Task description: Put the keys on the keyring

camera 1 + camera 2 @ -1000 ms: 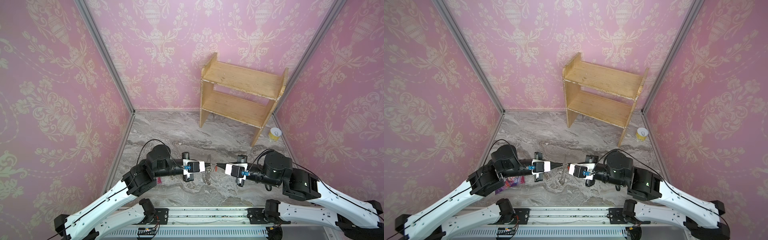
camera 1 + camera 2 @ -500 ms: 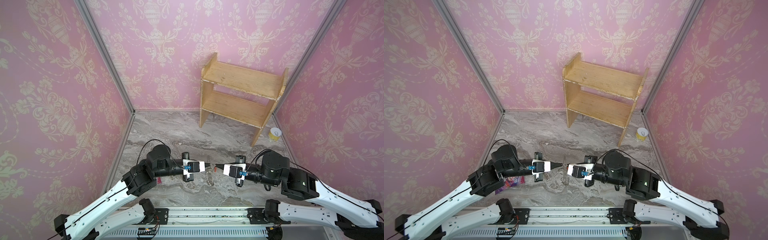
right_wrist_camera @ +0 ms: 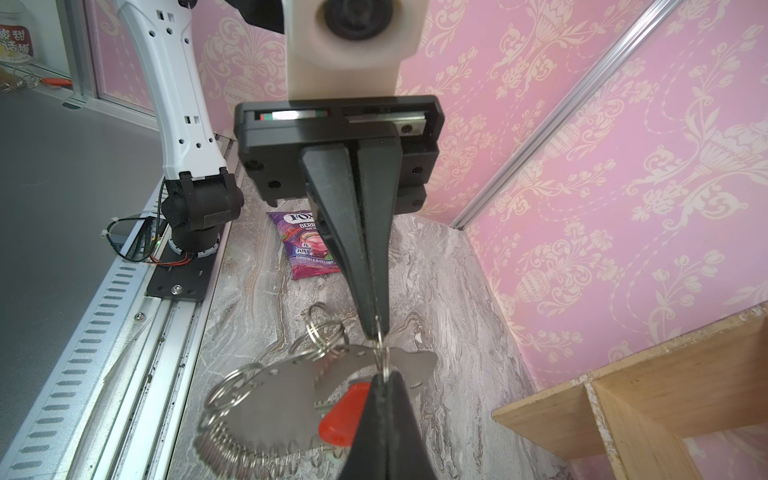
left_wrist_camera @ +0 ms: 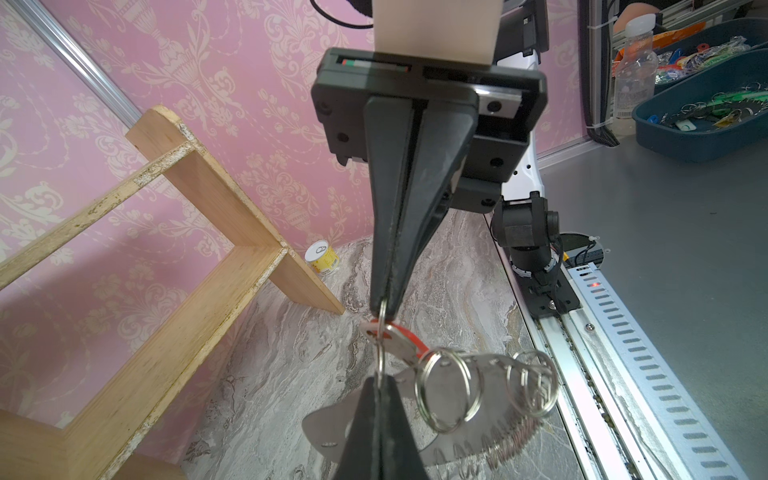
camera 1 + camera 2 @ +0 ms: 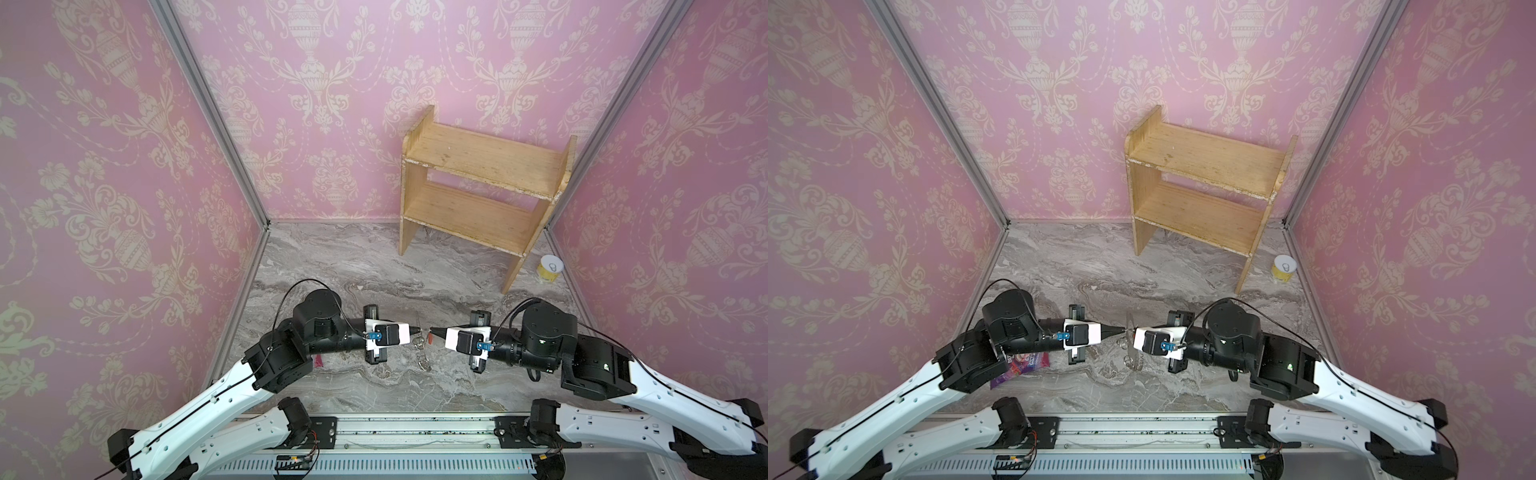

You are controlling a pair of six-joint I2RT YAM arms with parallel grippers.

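Observation:
The keyring [image 4: 465, 419] [image 5: 423, 357] is a flat grey metal crescent lined with silver split rings, and it hangs high over the marble floor between my two arms. The keys [image 3: 340, 415], a small silver key on a red tag, hang at one split ring [image 4: 380, 332] that shows edge-on. My left gripper [image 4: 380, 380] is shut on that ring from one side. My right gripper [image 3: 384, 374] is shut on the same ring from the other side, with the red tag beside its finger. In both top views the two tips nearly touch: left gripper [image 5: 415, 330], right gripper [image 5: 432, 331].
A wooden two-tier shelf [image 5: 478, 195] stands at the back right, with a yellow can [image 5: 549, 269] beside its leg. A purple sweet packet [image 5: 1021, 365] lies under the left arm. The metal rail [image 5: 415, 432] runs along the front edge. Blue trays [image 4: 706, 124] sit outside the booth.
The right arm has edged slightly left toward the left gripper. Both grippers have stayed shut and the keyring still hangs between them.

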